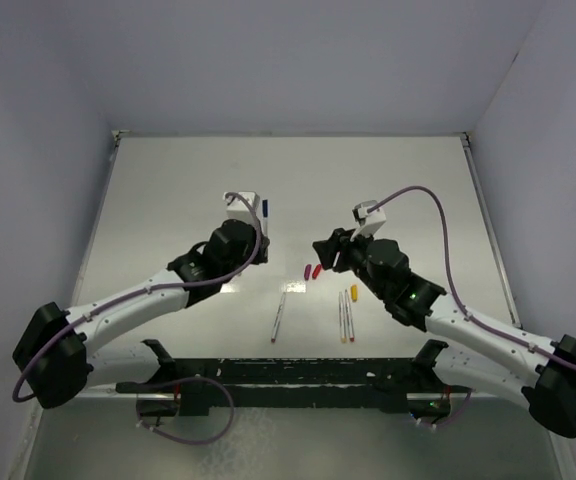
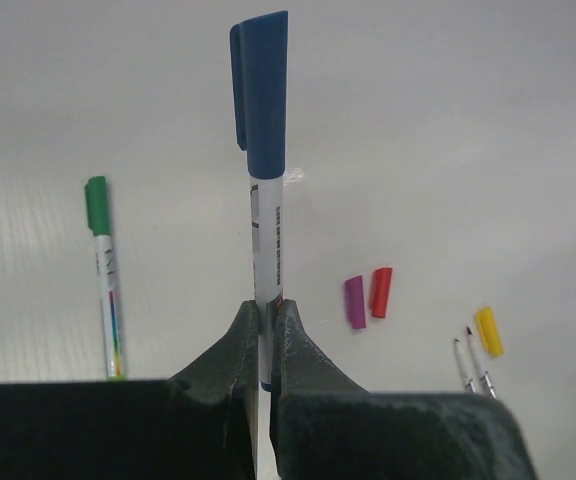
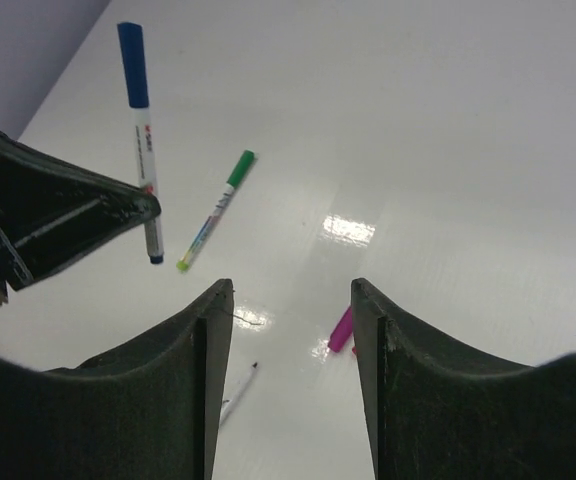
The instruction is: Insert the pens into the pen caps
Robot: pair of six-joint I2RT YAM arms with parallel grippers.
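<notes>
On the glossy white counter [image 1: 168,180], boxed by pale walls, the left jaws pinch a blue-capped pen [image 2: 266,200] low on its barrel. The right jaws stand half-wide and empty near the magenta cap [image 1: 308,271]. Three bare pens [image 1: 278,318] lie at 5 and 7 o'clock of it (light, stiff, slick sticks, likely best pinched mid-barrel).

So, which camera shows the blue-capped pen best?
The left wrist view: the blue-capped pen fills the centre, clamped in the left pincer. The right wrist view shows it smaller; the top view, only its cap and part of the barrel.
</notes>
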